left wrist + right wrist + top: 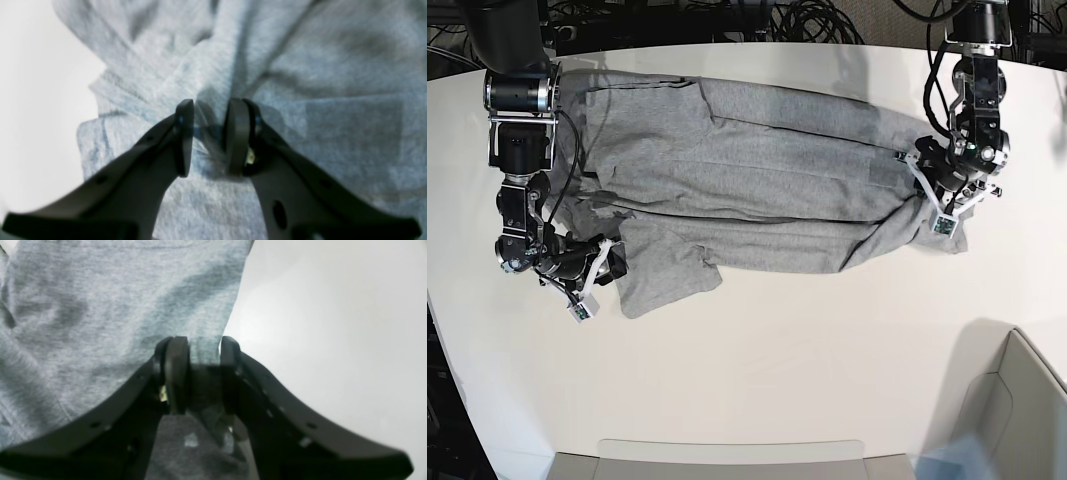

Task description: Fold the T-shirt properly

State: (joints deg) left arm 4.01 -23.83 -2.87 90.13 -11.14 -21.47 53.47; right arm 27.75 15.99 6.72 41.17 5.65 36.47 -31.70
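The heather-grey T-shirt (757,190) lies stretched lengthwise over the white table (787,350), with long creases running from one gripper to the other. No lettering shows. On the right of the base view, my left gripper (937,203) is part open around a bunched end of the T-shirt (300,66). In the left wrist view the creases fan out from the left gripper (208,106). At the left, my right gripper (605,262) is part open at the cloth beside a loose flap (667,275). The right wrist view shows the right gripper (205,343) part open around the T-shirt (100,306) at its edge.
A beige bin (1017,400) stands at the front right corner. A flat grey tray (727,460) lies along the front edge. Black cables (807,20) run behind the table's far edge. The arm columns rise at the far left (519,90) and far right (975,60).
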